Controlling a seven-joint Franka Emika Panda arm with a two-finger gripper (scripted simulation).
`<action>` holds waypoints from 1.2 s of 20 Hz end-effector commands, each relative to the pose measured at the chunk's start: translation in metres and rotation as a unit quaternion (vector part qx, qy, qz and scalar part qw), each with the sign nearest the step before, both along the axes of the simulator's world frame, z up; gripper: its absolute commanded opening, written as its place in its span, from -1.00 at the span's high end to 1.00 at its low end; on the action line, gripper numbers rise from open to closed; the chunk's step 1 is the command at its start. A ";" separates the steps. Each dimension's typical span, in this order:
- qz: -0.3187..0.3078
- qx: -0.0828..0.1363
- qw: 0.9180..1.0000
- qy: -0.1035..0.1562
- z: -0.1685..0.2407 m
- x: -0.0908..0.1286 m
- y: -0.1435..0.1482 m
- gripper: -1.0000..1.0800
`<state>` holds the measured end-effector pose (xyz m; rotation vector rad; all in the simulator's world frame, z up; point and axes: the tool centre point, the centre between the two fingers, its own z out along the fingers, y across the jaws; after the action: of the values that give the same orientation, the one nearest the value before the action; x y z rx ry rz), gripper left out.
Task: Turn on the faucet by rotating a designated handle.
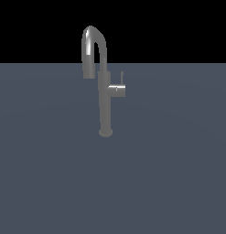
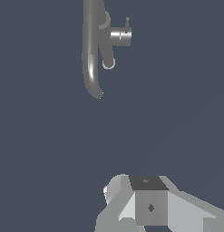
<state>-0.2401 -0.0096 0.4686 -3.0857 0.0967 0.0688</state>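
Closest in, on the wrist view: only the blocky grey gripper (image 2: 149,206) body. No fingers in shot, so can't tell whether open or closed. Nowhere to be seen in the exterior view either.

Next out: a wide stretch of bare dark worktop (image 2: 50,154). Well apart from the target, then, nothing touching.

Then the faucet (image 1: 104,100), standing upright on its small round base, out in the open on the worktop. First part met coming from the gripper side, going by the wrist view: the downturned end of the spout (image 2: 96,86). Not the bit to grab.

Past that, off the side of the column: the handle (image 1: 117,89), also showing on the wrist view (image 2: 119,36). Short stub with its long axis horizontal, sticking out toward the exterior view's right, on the opposite side from where the spout curves over. At its tip, the thin lever rod (image 1: 122,77), pointing straight up and parallel to the column, just beside it but not touching.

So, as a guess at the key relation: handle straight ahead across the worktop and further off than the spout. Probably means going around or over the spout to reach the side of the column, then lining the fingers up across that upright rod to swing it about the stub's horizontal axis.
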 end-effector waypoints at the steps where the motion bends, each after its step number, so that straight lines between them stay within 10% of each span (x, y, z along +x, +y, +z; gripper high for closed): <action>1: -0.008 0.008 1.000 0.007 -0.001 0.005 0.001 1.00; 13: -0.086 0.085 0.990 0.077 -0.008 0.056 0.008 1.00; 24: -0.181 0.180 0.953 0.163 -0.025 0.118 0.008 1.00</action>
<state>-0.1314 -0.0010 0.4463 -2.6558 0.5552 0.4854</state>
